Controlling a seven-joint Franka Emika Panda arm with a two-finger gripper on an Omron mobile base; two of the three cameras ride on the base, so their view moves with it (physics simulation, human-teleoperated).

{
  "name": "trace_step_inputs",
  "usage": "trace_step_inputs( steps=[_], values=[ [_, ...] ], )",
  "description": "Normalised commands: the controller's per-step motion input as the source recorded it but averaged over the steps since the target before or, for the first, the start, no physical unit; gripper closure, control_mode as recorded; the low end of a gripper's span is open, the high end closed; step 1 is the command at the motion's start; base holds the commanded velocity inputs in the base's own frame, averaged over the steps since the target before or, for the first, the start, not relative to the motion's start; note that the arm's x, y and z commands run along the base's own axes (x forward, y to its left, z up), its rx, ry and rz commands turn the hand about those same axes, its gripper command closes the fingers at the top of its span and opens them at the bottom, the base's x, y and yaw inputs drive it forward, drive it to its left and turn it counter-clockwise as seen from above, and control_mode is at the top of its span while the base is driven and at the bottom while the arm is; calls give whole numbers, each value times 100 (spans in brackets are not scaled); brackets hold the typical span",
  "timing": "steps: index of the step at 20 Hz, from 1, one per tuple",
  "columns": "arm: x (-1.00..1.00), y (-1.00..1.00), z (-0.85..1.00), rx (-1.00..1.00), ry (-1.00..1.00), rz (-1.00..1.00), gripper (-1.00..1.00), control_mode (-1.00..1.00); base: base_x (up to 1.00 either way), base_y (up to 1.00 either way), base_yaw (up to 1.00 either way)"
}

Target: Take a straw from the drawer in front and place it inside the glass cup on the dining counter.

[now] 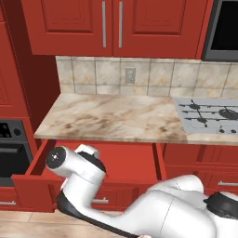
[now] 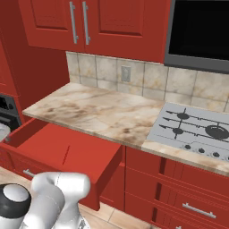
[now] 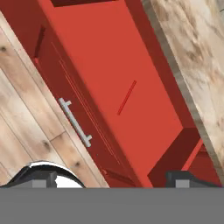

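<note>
The drawer (image 3: 109, 48) stands pulled out below the worktop, with its silver bar handle (image 3: 76, 122) on the panelled front. It is also seen from the base as the drawer (image 1: 131, 163) and the drawer (image 2: 49, 141). The thin red straw (image 3: 126, 98) lies flat on the drawer floor, near its middle. My gripper (image 3: 109, 180) hovers above the drawer's front part and looks down into it. It is open wide with nothing between its fingertips (image 3: 40, 180). The glass cup and the dining counter are out of view.
A marbled worktop (image 1: 116, 116) with a gas hob (image 1: 207, 114) overhangs the back of the drawer. Red wall cabinets (image 1: 111, 25) hang above it, and an oven (image 1: 11, 148) stands at the left. Narrower closed drawers (image 2: 188, 203) sit to the right. Wooden floor (image 3: 22, 109) lies in front.
</note>
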Motion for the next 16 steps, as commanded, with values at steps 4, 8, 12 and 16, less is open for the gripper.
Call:
trace_step_inputs(
  steps=[4, 8, 12, 16],
  values=[
    [67, -14, 48, 9, 20, -15, -100, -100, 0, 0, 0],
    [70, -18, 9, 1, 19, -23, -100, -100, 0, 0, 0],
    [71, -13, 0, 0, 20, -25, -100, -100, 0, 0, 0],
    [54, -20, 0, 0, 24, -22, -100, -100, 0, 0, 0]
  ],
)
